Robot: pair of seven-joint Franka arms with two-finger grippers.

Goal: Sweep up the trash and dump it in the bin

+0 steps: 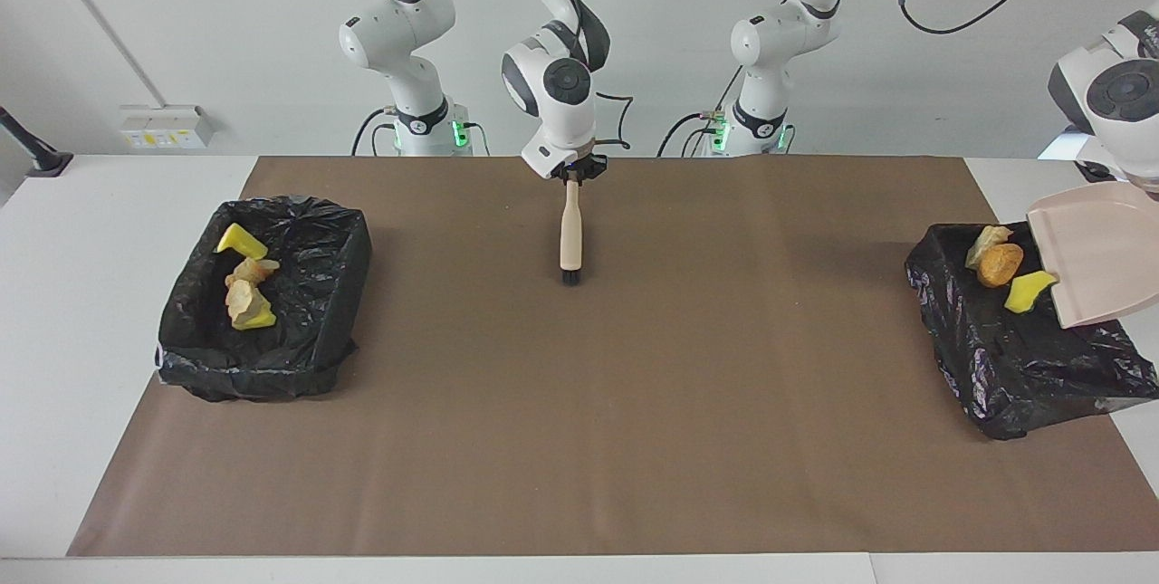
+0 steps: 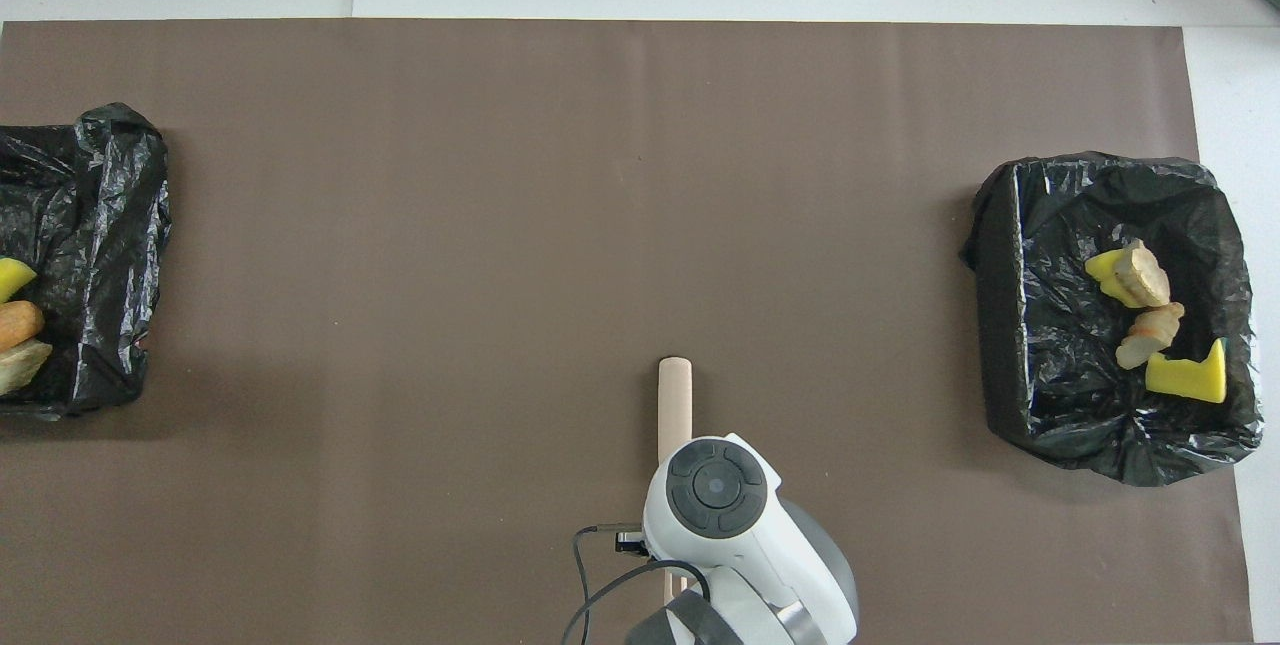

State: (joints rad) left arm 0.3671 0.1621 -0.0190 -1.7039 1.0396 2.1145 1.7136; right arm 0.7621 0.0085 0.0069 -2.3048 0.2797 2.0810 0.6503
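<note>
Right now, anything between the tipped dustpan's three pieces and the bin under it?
Nothing visible. The three pieces lie off the dustpan, in the open bin at the left arm's end.

Three chunks of trash (image 1: 1000,265), one pale tan, one orange-brown, one bright yellow, sit beside the tilted dustpan in the black-lined bin (image 1: 1014,358) at three o'clock in the facing view, while four more chunks (image 1: 244,281) lie in the nine o'clock bin (image 1: 272,358).
</note>
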